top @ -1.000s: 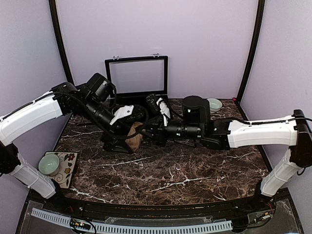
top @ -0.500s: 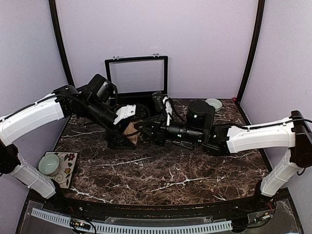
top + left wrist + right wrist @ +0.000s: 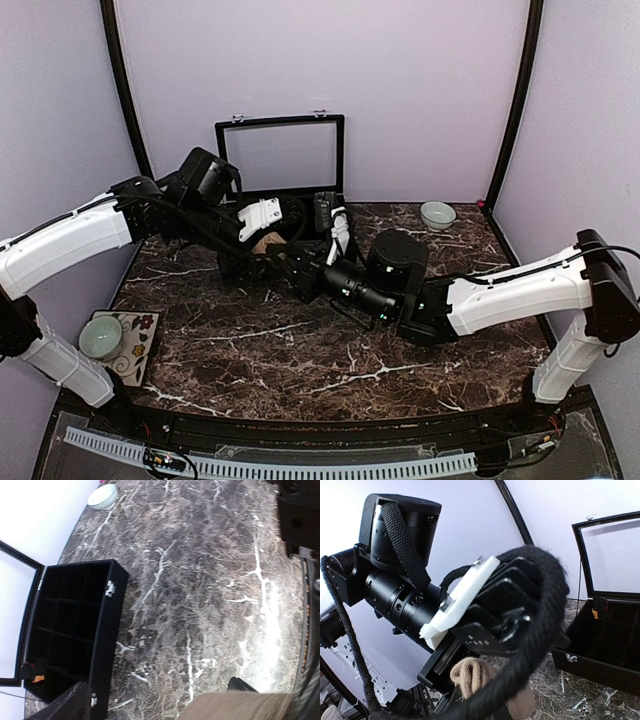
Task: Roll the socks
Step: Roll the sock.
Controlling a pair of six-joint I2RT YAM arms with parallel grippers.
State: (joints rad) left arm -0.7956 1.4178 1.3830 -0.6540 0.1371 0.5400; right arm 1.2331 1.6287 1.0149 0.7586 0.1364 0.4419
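Tan knit, coiled into a fat roll: one sock (image 3: 470,675) sits just under the left gripper (image 3: 266,238), whose jaws gape wide, fabric against one finger. The right gripper (image 3: 300,279) is clenched; on what, I cannot tell. Two pale bowls: the back bowl (image 3: 437,214) and the near bowl (image 3: 100,337) on a patterned tile (image 3: 138,345). One black compartmented case (image 3: 105,640), glass lid up. The table (image 3: 330,372) is glossy dark marble, white-veined; the walls (image 3: 400,80) are lilac.
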